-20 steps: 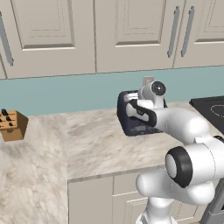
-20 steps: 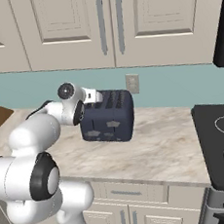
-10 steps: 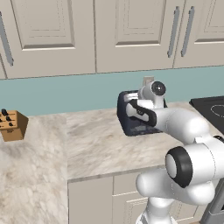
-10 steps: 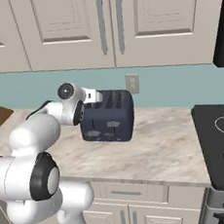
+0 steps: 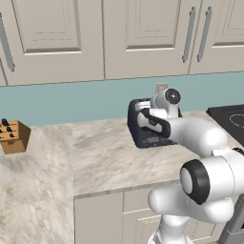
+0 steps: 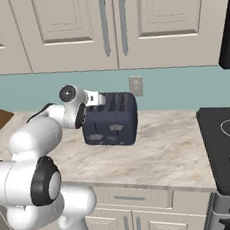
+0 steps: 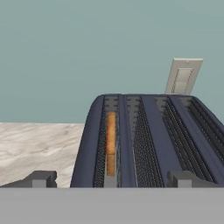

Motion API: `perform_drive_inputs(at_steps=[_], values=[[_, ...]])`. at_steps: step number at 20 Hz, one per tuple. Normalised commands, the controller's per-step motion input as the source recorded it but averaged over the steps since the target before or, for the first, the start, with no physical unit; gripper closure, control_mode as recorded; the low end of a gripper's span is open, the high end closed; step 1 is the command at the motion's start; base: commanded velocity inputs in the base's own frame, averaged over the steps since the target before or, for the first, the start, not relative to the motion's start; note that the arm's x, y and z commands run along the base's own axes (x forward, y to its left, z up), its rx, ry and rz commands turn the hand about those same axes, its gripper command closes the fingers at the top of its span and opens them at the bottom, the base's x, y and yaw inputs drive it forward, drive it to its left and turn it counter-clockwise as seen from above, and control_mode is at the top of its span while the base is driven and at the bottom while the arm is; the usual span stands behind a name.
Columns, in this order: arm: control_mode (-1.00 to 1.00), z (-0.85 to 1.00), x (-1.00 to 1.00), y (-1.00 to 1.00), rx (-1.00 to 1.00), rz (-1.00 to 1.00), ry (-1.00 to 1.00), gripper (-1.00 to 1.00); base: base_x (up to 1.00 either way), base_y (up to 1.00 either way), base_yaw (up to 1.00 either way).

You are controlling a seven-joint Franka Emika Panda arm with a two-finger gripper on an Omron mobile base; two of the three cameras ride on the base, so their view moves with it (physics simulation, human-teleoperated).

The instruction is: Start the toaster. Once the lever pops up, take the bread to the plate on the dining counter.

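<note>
Flat, even rendered light with no clear source fills all three views. The toaster (image 6: 110, 120) casts only a soft, faint shadow on the surface (image 6: 156, 155). No glare, blur or edge distortion; everything stays sharp, though textures look coarse and slightly pixelated.

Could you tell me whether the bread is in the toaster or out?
In: the bread sits down inside the leftmost slot of the toaster, seen in the hand view.

No readable writing anywhere. Toaster (image 6: 110, 120): small grey front panels, no legible marks. Wall outlet (image 7: 183, 76): blank. Cabinet doors (image 5: 138, 35) and knife block (image 5: 14, 136): no labels.
</note>
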Motion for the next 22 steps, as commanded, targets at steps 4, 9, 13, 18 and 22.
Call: perform_drive_inputs(at_steps=[4,9,13,18,22], values=[[-1.0,0.0,0.0,0.0,0.0,0.0,0.0,-1.0,0.0,0.0,0.0],[-1.0,0.0,0.0,0.0,0.0,0.0,0.0,-1.0,0.0,0.0,0.0],[-1.0,0.0,0.0,0.0,0.0,0.0,0.0,-1.0,0.0,0.0,0.0],[-1.0,0.0,0.0,0.0,0.0,0.0,0.0,-1.0,0.0,0.0,0.0],[-1.0,0.0,0.0,0.0,0.0,0.0,0.0,-1.0,0.0,0.0,0.0]])
